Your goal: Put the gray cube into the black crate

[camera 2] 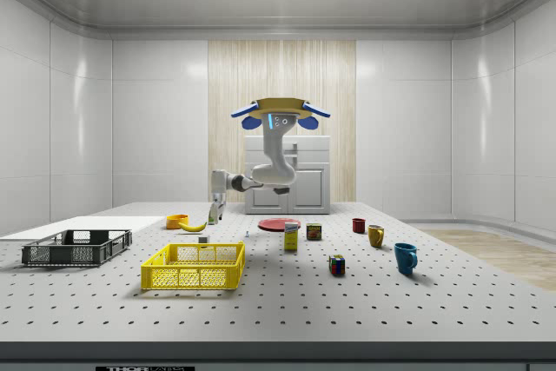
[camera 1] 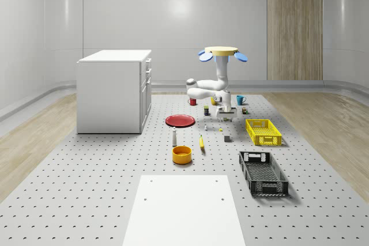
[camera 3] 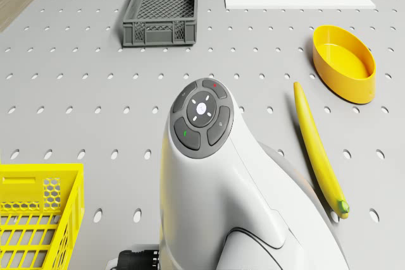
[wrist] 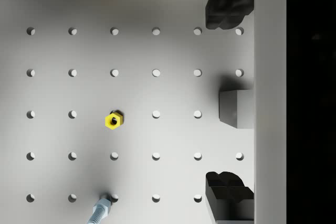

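The gray cube (camera 1: pixel 227 138) sits on the perforated table beside the yellow crate. In the wrist view the gray cube (wrist: pixel 236 108) lies below, in line between my two dark fingertips (wrist: pixel 229 7), which stand wide apart. My gripper (camera 1: pixel 225 118) is open, holds nothing, and points down a little above the table. It hangs just behind the cube in the whole-scene view. The black crate (camera 1: pixel 263 173) stands nearer the front right, its inside bare. The drone (camera 1: pixel 222 53) hovers high over the table's far middle, and the white arm (camera 3: pixel 209 175) reaches down from it.
A yellow crate (camera 1: pixel 263 131) stands right of the cube. A banana (camera 1: pixel 202 142), an orange bowl (camera 1: pixel 181 154), a white bottle (camera 1: pixel 173 137) and a red plate (camera 1: pixel 180 120) lie to its left. A yellow nut (wrist: pixel 113 120) and a bolt (wrist: pixel 102 211) lie close by. A white cabinet (camera 1: pixel 115 90) rises at the left.
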